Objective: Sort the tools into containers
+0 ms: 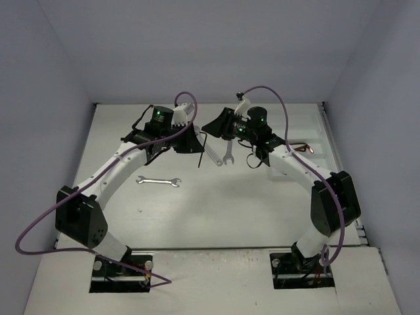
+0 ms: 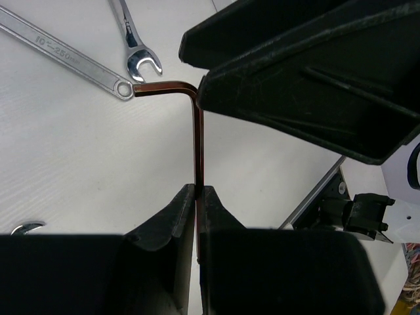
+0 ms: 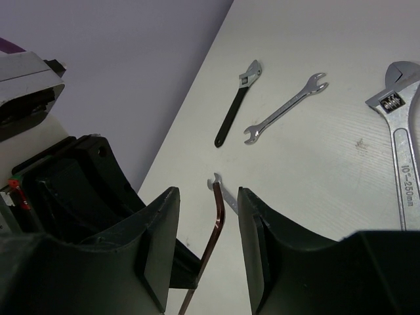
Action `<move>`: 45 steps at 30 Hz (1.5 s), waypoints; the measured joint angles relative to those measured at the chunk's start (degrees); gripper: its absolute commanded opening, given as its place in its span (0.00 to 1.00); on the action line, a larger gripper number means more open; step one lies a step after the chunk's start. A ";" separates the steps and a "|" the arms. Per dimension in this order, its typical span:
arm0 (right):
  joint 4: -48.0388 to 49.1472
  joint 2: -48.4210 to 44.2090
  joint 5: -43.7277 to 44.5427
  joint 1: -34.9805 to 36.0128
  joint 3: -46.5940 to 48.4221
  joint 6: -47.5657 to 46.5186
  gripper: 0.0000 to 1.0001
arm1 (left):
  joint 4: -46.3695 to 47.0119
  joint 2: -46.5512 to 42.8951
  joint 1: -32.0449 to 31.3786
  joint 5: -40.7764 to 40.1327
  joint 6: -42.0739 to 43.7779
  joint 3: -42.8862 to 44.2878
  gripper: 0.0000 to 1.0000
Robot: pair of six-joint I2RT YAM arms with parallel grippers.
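— What sits closest, right at the lens?
— The left gripper, jaws clamped together on the long leg of a dark brown hex key.
— And the right gripper?
— Jaws apart, one on each side of the hex key, with gaps showing.
— Is there room to move?
— Bare table spreads on the near side of the hex key. An adjustable wrench and an open-end wrench lie beyond its bend.
— Is anything hidden?
— Not the hex key's lower end; it sticks out below the left fingers.
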 measured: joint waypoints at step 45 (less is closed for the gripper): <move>1.12 -3.96 24.13 -38.12 -18.56 13.72 0.00 | -8.35 -7.19 -1.59 -22.28 4.28 -9.15 0.70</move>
